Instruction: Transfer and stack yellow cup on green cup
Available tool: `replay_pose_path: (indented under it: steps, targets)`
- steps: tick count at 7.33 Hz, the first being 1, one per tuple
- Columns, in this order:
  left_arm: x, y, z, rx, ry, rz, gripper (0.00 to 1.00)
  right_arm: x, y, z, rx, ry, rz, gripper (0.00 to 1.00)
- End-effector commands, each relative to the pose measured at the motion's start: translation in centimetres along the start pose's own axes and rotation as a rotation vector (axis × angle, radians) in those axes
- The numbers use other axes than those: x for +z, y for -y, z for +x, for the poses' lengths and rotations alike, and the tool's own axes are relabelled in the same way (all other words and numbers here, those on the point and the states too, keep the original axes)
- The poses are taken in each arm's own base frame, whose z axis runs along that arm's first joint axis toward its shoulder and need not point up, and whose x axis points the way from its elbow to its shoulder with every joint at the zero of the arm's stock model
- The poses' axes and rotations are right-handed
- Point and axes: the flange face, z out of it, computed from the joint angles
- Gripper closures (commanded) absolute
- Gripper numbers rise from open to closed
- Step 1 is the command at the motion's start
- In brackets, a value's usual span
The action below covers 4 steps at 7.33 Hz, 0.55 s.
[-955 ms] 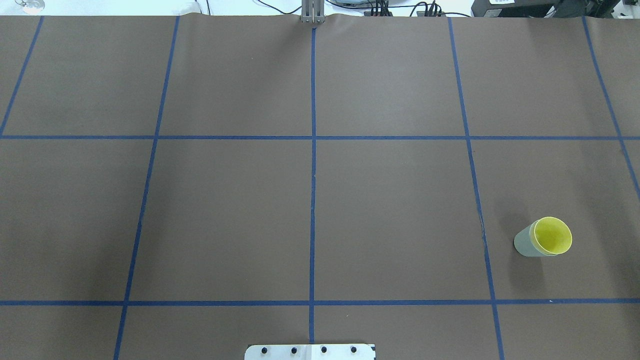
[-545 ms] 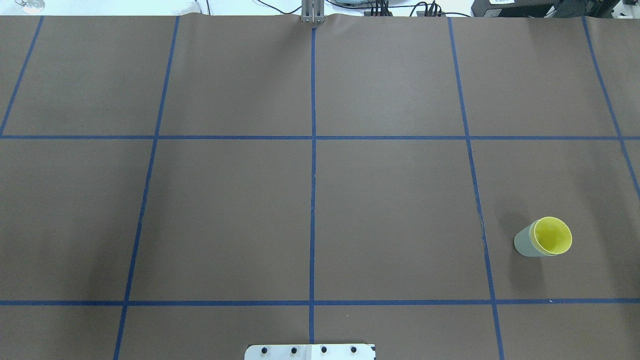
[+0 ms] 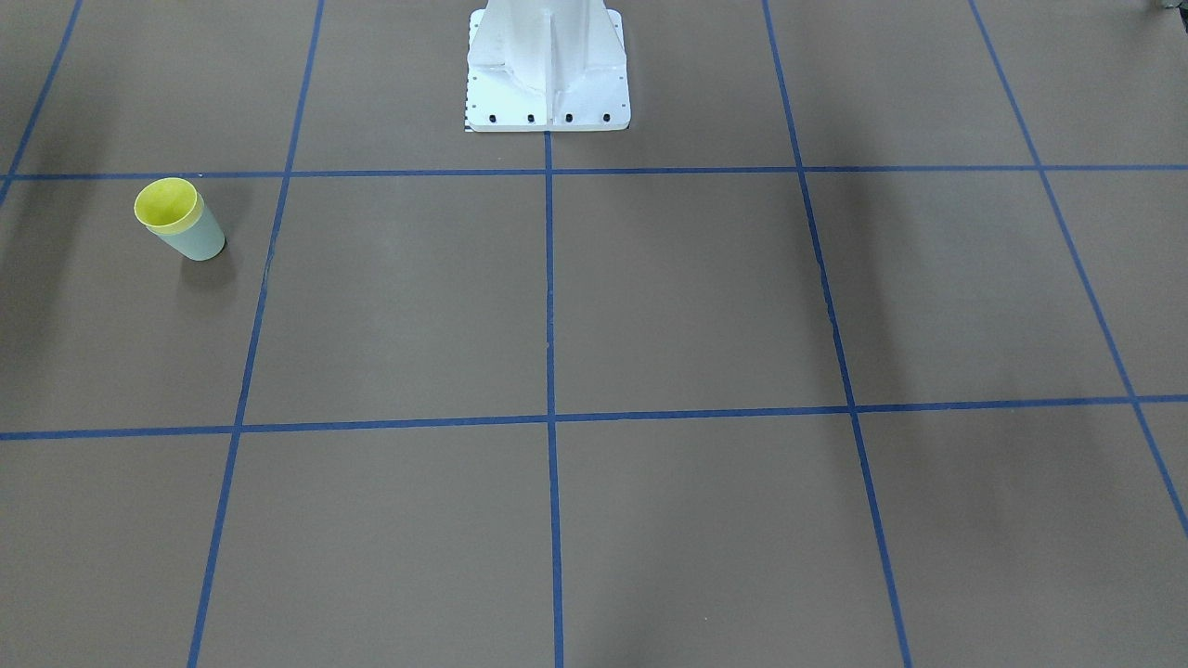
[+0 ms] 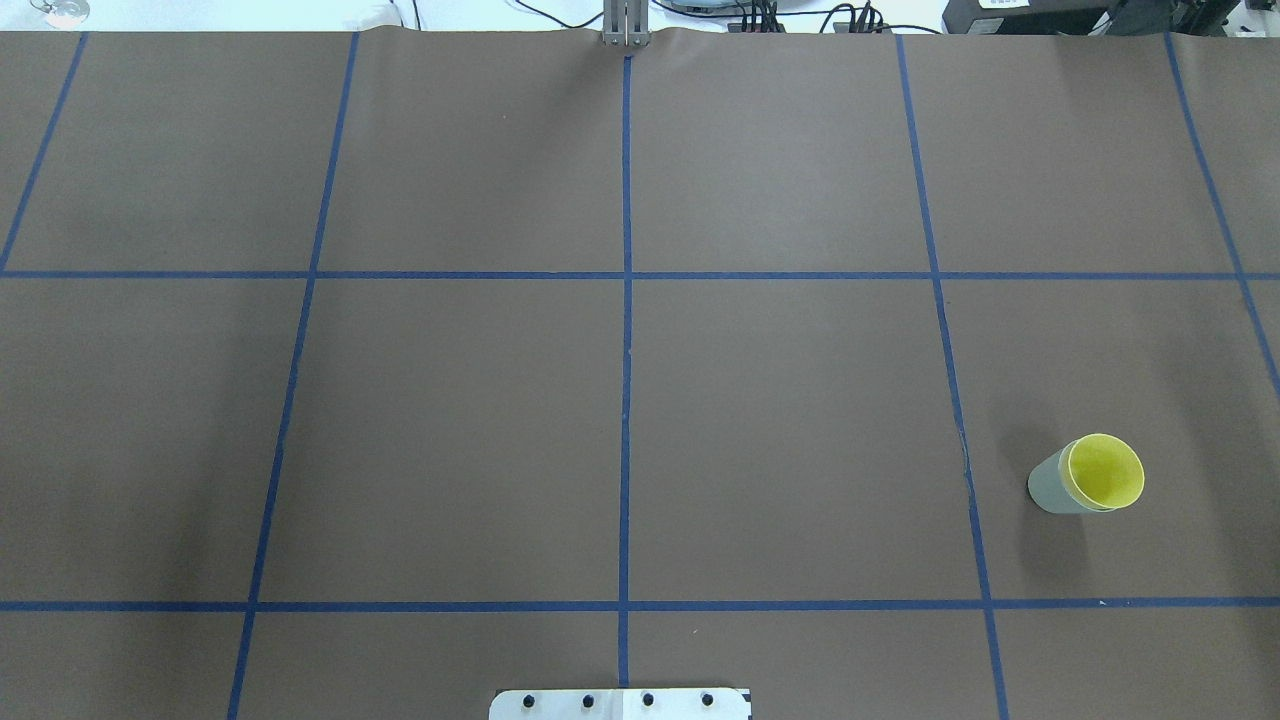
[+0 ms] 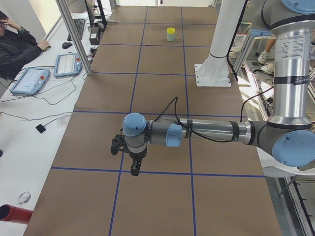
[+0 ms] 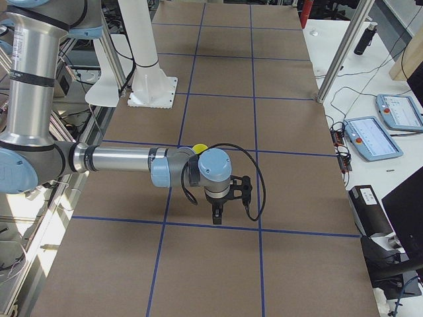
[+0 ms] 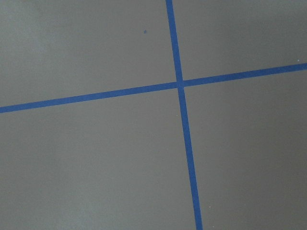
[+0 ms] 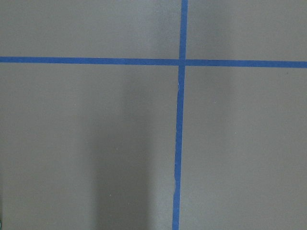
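The yellow cup [image 4: 1105,472] sits nested inside the green cup [image 4: 1048,485], upright on the brown mat at the near right. The front-facing view shows the yellow rim [image 3: 167,204] above the green wall [image 3: 197,241]. The pair is small and far in the exterior left view [image 5: 171,33]. My left gripper [image 5: 135,167] hangs high over the mat, far from the cups. My right gripper [image 6: 217,214] hangs over the mat; a bit of the yellow cup [image 6: 199,146] shows behind its arm. I cannot tell whether either gripper is open or shut. Both wrist views show only mat and blue tape.
The robot's white base [image 3: 548,74] stands at the table's near middle edge. Blue tape lines [image 4: 625,400] grid the mat. An operator [image 5: 17,46] sits at a side bench with control tablets [image 5: 66,64]. Metal frame posts [image 6: 344,53] stand at the far edge.
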Motion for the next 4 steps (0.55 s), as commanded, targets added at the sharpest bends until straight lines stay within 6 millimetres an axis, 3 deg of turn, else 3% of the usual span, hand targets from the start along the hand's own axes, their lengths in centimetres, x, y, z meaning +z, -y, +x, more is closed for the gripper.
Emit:
replay_pose_path:
  steps: [1,4]
  targets:
    - [0.18,0.03,-0.07,0.039,-0.01,0.0,0.0,0.06,-0.07,0.11,0.003,0.0,-0.001,0.0]
    - [0.18,0.13,0.02,0.041,-0.011,0.0,0.0,-0.03,-0.02,0.01,-0.002,0.0,0.004,0.0]
